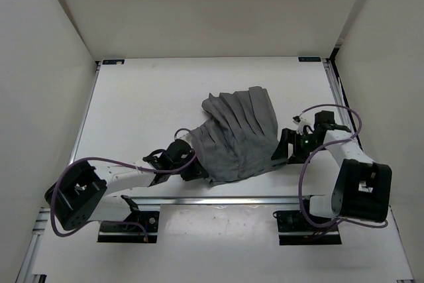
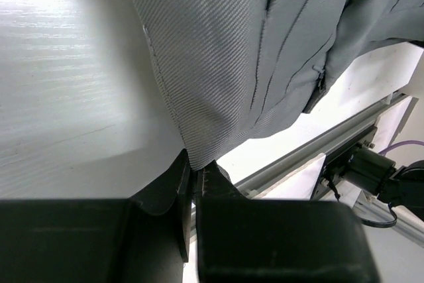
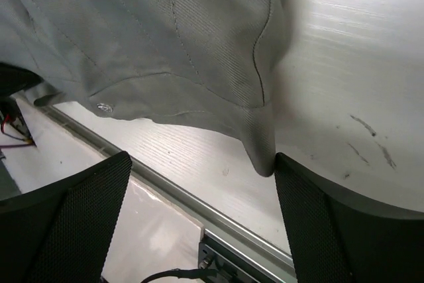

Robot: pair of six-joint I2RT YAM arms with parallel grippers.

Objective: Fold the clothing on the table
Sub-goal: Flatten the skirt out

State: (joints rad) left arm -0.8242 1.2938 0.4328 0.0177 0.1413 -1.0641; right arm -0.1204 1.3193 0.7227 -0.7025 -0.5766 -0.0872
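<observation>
The grey pleated clothing [image 1: 238,134] lies bunched near the front of the white table [image 1: 146,104], fanning out towards the back. My left gripper [image 1: 192,167] sits at its near-left corner. In the left wrist view that gripper [image 2: 197,167] is shut on a corner of the clothing [image 2: 218,51]. My right gripper [image 1: 281,150] is at the garment's right edge. In the right wrist view it [image 3: 202,164] stands open, and a hanging corner of the clothing [image 3: 165,31] touches the inner face of its right finger [image 3: 298,197].
A metal rail [image 1: 232,198] runs along the table's front edge just in front of both grippers, also seen as the rail [image 2: 318,147] and the rail [image 3: 199,207]. White walls enclose the table on three sides. Purple cables [image 1: 331,114] loop off the arms.
</observation>
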